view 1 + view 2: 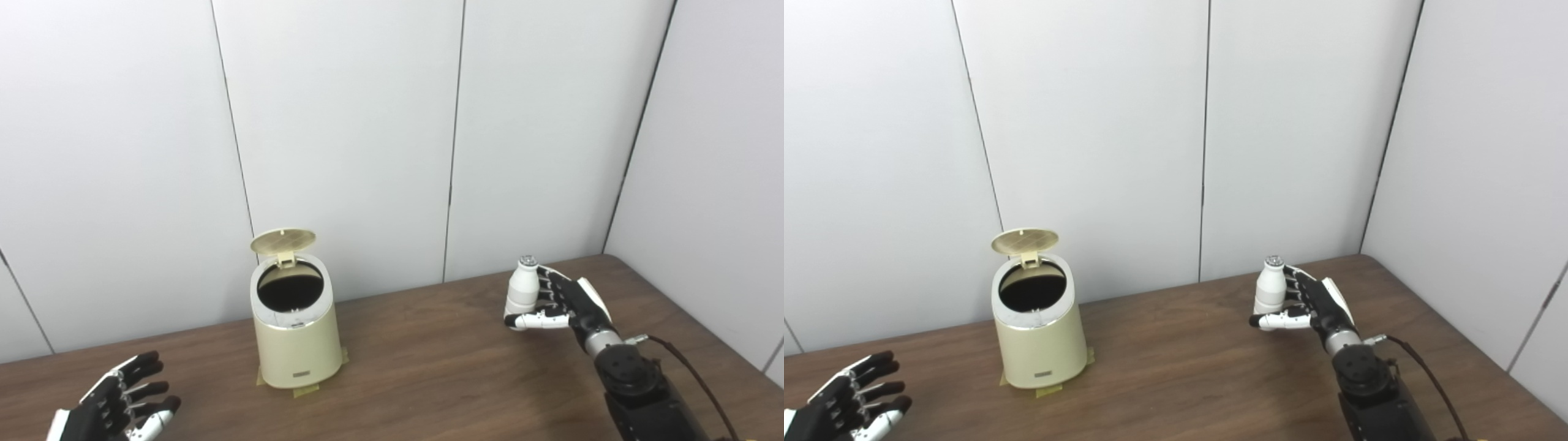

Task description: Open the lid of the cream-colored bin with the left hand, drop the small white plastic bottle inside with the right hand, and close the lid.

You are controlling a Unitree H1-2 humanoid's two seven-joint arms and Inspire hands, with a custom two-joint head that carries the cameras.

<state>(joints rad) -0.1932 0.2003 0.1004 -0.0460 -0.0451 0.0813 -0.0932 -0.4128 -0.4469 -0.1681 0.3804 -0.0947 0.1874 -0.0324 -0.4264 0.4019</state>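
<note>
The cream-colored bin (298,334) is seen standing upright on the wooden table (429,367), left of centre and near the back wall. Its round lid (283,241) is raised on the rear hinge, tipped back, and the dark opening (290,286) is exposed. Strips of tan tape (306,390) are visible at the foot of the bin.

The small white plastic bottle (1271,289) is standing upright on the table within the closing right hand (1311,306), well apart from the bin and to its right, toward the far right part of the table. The fingers are closing around the far side of the bottle, and the thumb (1277,320) is laid across its lower front. The bottle's cap points upward.

The left hand (119,404) is kept low at the picture's bottom left corner, away from the bin, with its fingers spread apart and nothing held in it.
</note>
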